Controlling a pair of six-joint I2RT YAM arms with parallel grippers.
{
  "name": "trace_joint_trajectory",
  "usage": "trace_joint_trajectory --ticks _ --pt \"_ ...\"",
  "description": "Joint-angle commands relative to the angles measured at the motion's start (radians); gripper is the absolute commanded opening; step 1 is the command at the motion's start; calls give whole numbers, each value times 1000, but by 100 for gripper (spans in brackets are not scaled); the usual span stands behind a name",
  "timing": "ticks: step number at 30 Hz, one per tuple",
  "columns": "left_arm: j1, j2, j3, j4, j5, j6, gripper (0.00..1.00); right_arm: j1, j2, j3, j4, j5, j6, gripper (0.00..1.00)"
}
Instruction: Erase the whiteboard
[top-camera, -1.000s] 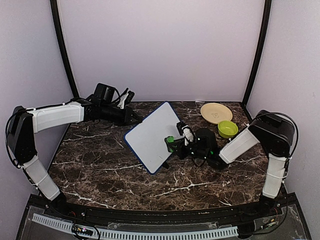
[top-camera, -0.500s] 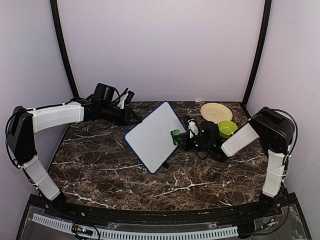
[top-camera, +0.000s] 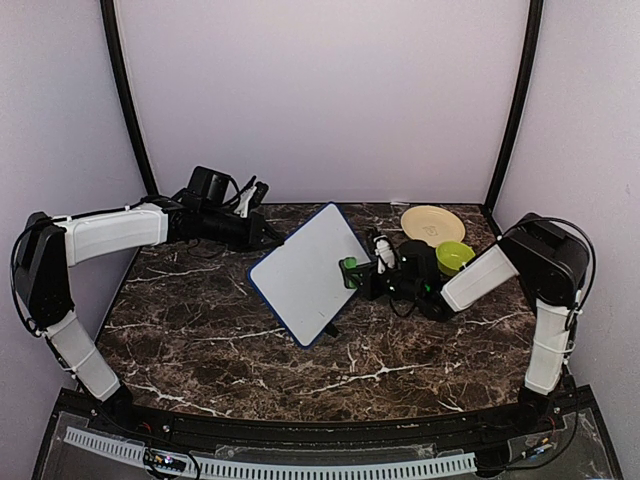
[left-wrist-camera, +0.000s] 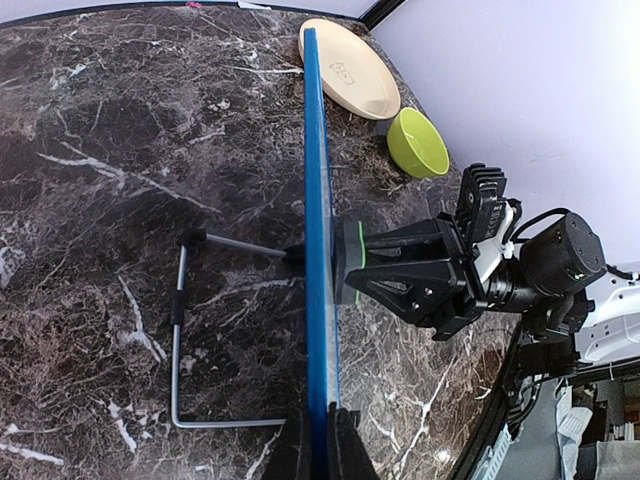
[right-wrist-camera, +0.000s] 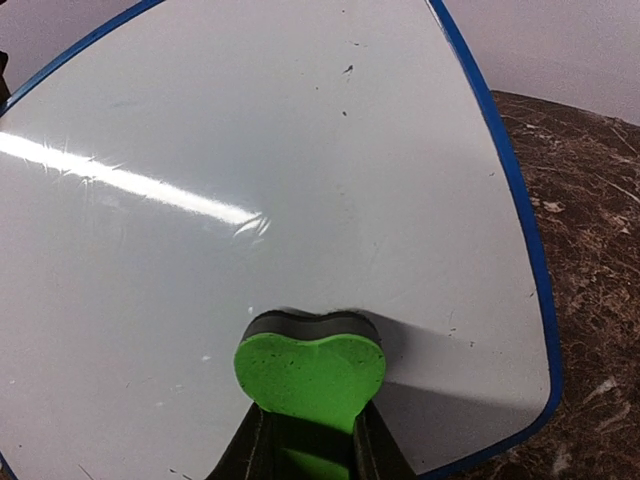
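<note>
- Whiteboard: stands at the middle of the dark marble table, raised on edge and leaning back. Its white face is turned toward the right arm and partly upward.
- Axis: in the left wrist view the board appears edge-on as one blue line, running straight away from the left tool toward the plate. From above its corners point far, near, left and right, like a diamond. Foreshortening hides which side is the longer.
- Surface: plain white with a thin blue rim; the right wrist view shows only a few tiny specks.
- Left tool: clenched on the board's rim, one finger on each face.
- Right tool: clenched on the green eraser, whose dark pad lies against the white face near the board's right-hand edge.
- Wire stand: lies on the table behind the board, one end meeting its back.
- Background: a tan plate and a green bowl stand at the far right, apart from the board.
</note>
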Motion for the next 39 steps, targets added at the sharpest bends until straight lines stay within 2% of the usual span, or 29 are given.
trace_joint_trajectory --ticks 1,15,28,39 --pt "-4 -32 -8 30 30 9 0 44 -17 58 -11 -10 -25 0" --pt "-4 -36 -13 34 26 4 0 241 -80 10 -47 92 -62 1" --pt "-4 -52 -19 32 10 6 0 73 -25 -23 -13 9 44 0" --pt "-4 -52 -23 34 15 9 0 2 -21 -30 -24 72 16 0"
